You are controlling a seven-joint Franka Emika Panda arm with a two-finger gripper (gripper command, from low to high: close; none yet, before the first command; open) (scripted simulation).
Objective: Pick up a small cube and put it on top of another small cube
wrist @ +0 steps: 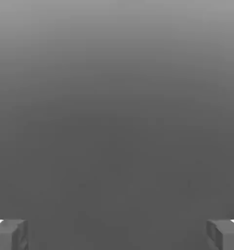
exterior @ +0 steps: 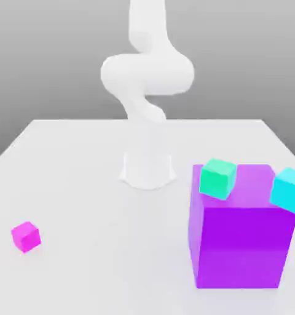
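Hand view: pincer (wrist: 117,235) wide open, nothing between its tips! Best lower it squarely over the magenta cube (exterior: 26,237), centred before closing.

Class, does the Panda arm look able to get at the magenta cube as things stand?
Probably yes: the magenta cube sits alone on bare white surface, apart from the purple block, and the pincer is open.

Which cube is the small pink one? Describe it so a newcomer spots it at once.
On the white table, away from the big purple block, look toward the exterior view's left. The small magenta-pink cube sits there alone; its green and cyan neighbours are up at the block's top.
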